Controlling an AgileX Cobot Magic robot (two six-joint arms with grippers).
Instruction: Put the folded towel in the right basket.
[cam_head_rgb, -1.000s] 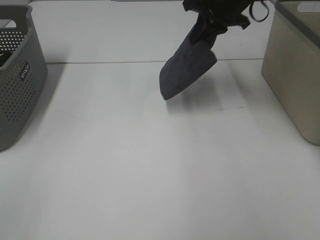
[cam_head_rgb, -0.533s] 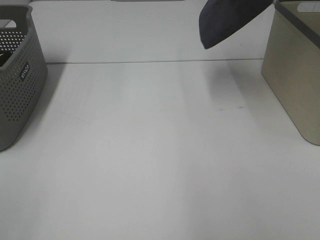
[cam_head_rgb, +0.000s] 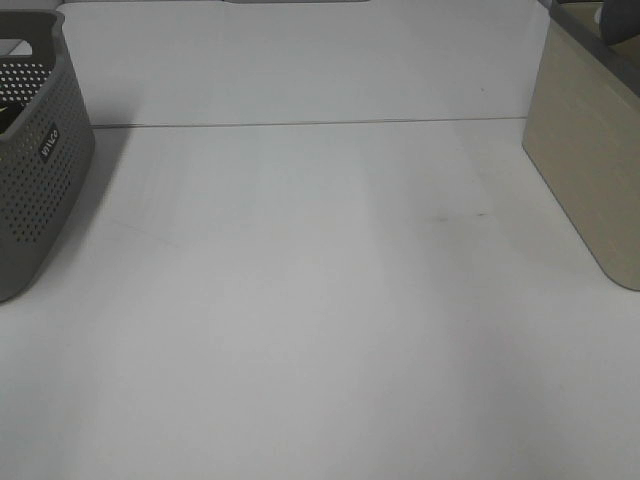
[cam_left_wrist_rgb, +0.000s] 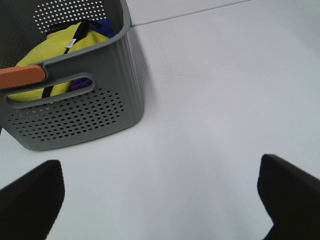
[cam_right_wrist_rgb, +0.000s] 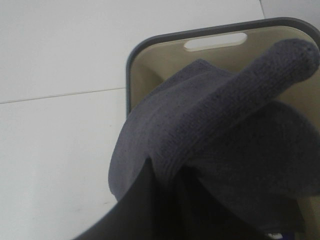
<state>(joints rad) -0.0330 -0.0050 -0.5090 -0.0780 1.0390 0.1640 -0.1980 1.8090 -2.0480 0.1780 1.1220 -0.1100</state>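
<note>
The folded towel (cam_right_wrist_rgb: 220, 125) is dark blue-grey and shows mostly in the right wrist view. My right gripper (cam_right_wrist_rgb: 172, 195) is shut on it and holds it hanging over the open top of the right basket (cam_right_wrist_rgb: 150, 47), a beige bin with a grey rim. In the exterior high view that basket (cam_head_rgb: 590, 170) stands at the right edge; a bit of the towel shows at the top right corner, and the right gripper is out of that frame. My left gripper (cam_left_wrist_rgb: 160, 200) is open and empty above the table, near the left basket.
A grey perforated basket (cam_head_rgb: 40, 160) stands at the table's left edge; in the left wrist view (cam_left_wrist_rgb: 75, 110) it holds yellow and blue items. A seam crosses the white table (cam_head_rgb: 320, 280) at the back.
My right gripper has carried the towel up and to the right, mostly out of the exterior high view, until it hangs over the right basket. The left arm has not moved.
</note>
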